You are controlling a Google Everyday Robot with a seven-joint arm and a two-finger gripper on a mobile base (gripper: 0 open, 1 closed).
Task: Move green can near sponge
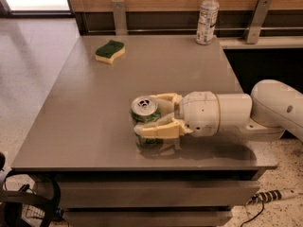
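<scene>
The green can stands upright near the front of the grey table, its silver top facing up. My gripper reaches in from the right. Its cream fingers sit on both sides of the can and are shut on it. The can's base is at or just above the tabletop; I cannot tell which. The sponge, yellow with a dark green top, lies at the far left of the table, well away from the can and gripper.
A clear plastic bottle with a white cap stands at the table's far right edge. Two metal brackets rise along the back wall. The table's front edge is just below the can. Cables and a power strip lie on the floor.
</scene>
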